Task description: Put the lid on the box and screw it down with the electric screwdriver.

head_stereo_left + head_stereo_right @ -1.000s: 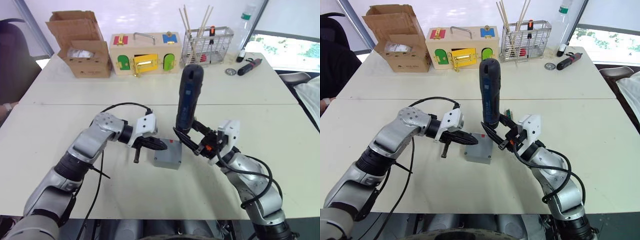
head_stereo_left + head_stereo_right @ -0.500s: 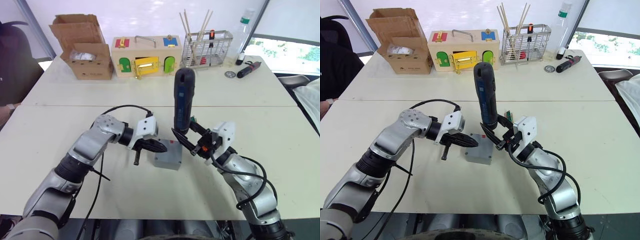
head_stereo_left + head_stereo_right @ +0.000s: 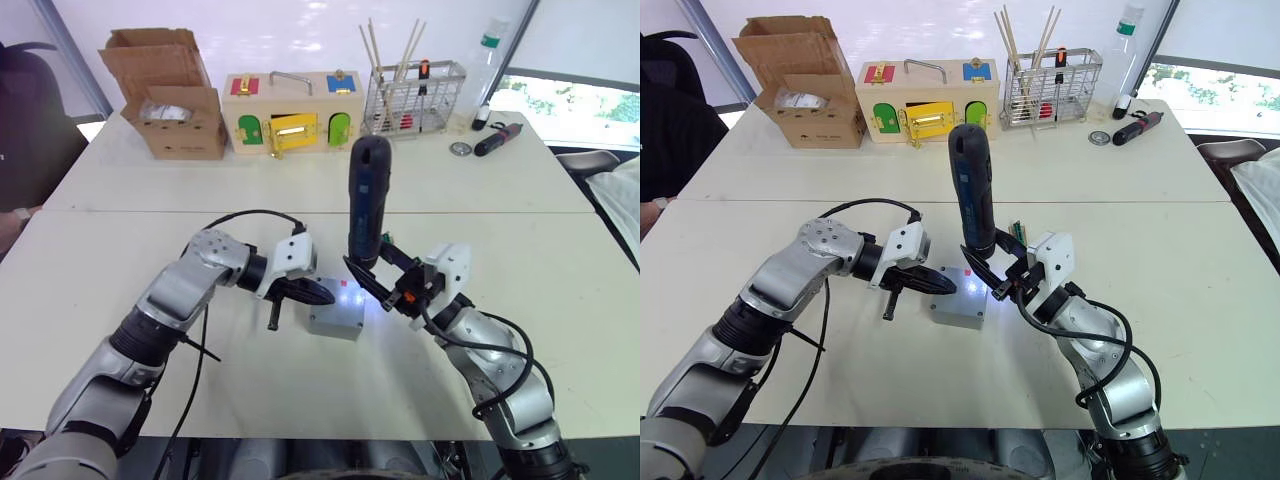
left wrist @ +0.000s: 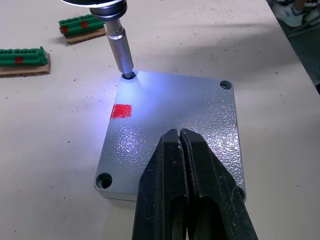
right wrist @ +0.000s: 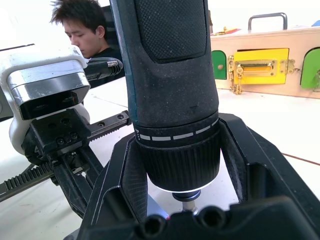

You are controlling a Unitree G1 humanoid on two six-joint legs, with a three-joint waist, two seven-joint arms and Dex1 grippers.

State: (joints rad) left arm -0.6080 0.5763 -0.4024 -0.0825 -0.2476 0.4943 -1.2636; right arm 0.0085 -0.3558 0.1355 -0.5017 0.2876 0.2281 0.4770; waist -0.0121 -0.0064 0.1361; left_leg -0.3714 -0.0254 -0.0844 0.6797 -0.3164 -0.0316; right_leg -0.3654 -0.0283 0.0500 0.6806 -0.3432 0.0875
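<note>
The screwdriver's work light is now on: a bluish-white glow spreads over the lid [image 4: 172,132], where half a second ago that surface was plain grey. The arms and the box [image 3: 337,312] sit where they did then, so the light is the one change, and it probably means the motor has been triggered and driving of this screw is starting.

The lid lies flat on the box, which stands on the worktop [image 3: 500,240] between the 2 arms, with its red tab [image 4: 120,111] facing up near the lit corner. The right pincer [image 3: 377,281] is clamped around the lower barrel of the electric screwdriver [image 3: 367,200], holding it nearly upright with a slight lean. In the left wrist view the metal bit [image 4: 121,52] stands in 1 corner hole. The left pincer [image 3: 318,292] has its fingers pressed together, holding nothing, and rests over the left edge of the lid, apparently pinning it down.

3 other corner holes look open, though whether any already holds a screw is too small to tell. So the task appears to be at its fastening stage, with the lid placed and at least this corner in work. The risk is the bit slipping out of the hole if the tool tilts further.

2 green terminal strips [image 4: 24,56] lie on the worktop just beyond the box.
</note>
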